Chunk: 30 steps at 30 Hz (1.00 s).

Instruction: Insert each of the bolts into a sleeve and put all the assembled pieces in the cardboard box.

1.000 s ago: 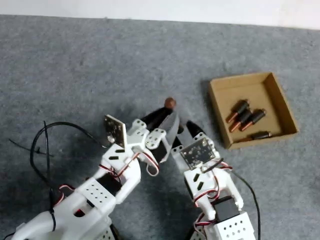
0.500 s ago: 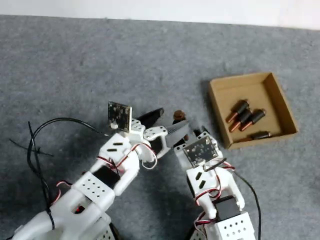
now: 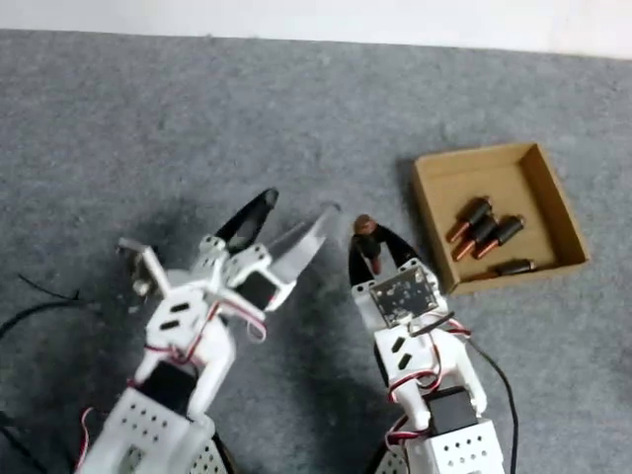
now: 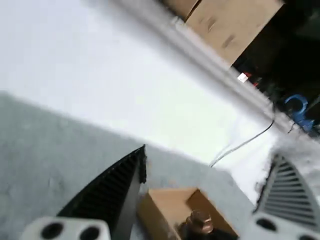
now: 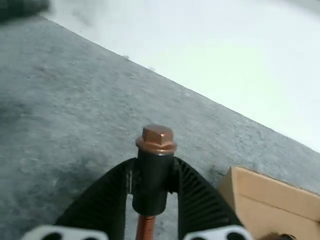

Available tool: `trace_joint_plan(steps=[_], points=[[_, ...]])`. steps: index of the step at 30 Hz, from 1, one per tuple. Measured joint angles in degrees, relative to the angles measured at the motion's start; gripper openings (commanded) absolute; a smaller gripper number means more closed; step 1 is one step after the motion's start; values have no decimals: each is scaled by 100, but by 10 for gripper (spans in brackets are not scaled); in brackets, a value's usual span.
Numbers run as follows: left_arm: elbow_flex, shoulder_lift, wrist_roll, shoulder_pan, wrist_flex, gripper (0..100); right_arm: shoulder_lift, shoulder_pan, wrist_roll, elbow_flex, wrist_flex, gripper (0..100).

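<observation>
My right gripper (image 3: 373, 249) is shut on a black sleeve (image 5: 151, 181) with a copper bolt through it; the bolt's hex head (image 5: 156, 138) sticks out past the fingertips, and its shank shows below the sleeve. In the high view this assembled piece (image 3: 364, 233) is just left of the cardboard box (image 3: 523, 186). Several assembled pieces (image 3: 482, 233) lie inside the box. My left gripper (image 3: 292, 219) stands open with nothing in it, to the left of the held piece and apart from it. In the left wrist view its fingers (image 4: 116, 189) frame the bolt head (image 4: 199, 220) and the box (image 4: 162, 209).
Grey carpet covers the table, with a pale wall strip along the far edge. Black cable (image 3: 39, 301) trails at the far left beside the left arm. The box corner (image 5: 270, 199) lies close to the right gripper.
The left gripper let go of the piece, opened and swung back to the left. The right gripper now holds the bolt and sleeve alone, slightly nearer the box.
</observation>
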Motion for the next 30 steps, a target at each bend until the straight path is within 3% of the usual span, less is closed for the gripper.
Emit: trace_joint_plan(steps=[4, 7, 12, 16, 20, 25, 30], points=[[431, -1327, -360, -9, 281, 357, 0, 316, 0, 0, 0, 5], [404, -1873, -466, -35, 1178, 357, 0, 501, 0, 0, 0, 5], [378, -1934, -1029, -431, 2760, 357, 0, 1160, -167, 0, -220, 5], [378, -1934, -1222, -774, 3446, 357, 9, 1855, -571, 0, -1284, 5], [378, -1934, -1231, -1055, 4070, 357, 185, 1996, -598, 9, -1398, 6], [378, -1934, -1231, -1345, 4281, 357, 1714, 2215, -580, -633, -1398, 6], [387, -1934, -1231, -1380, 4299, 357, 4501, 2690, -580, -2699, -1398, 6]])
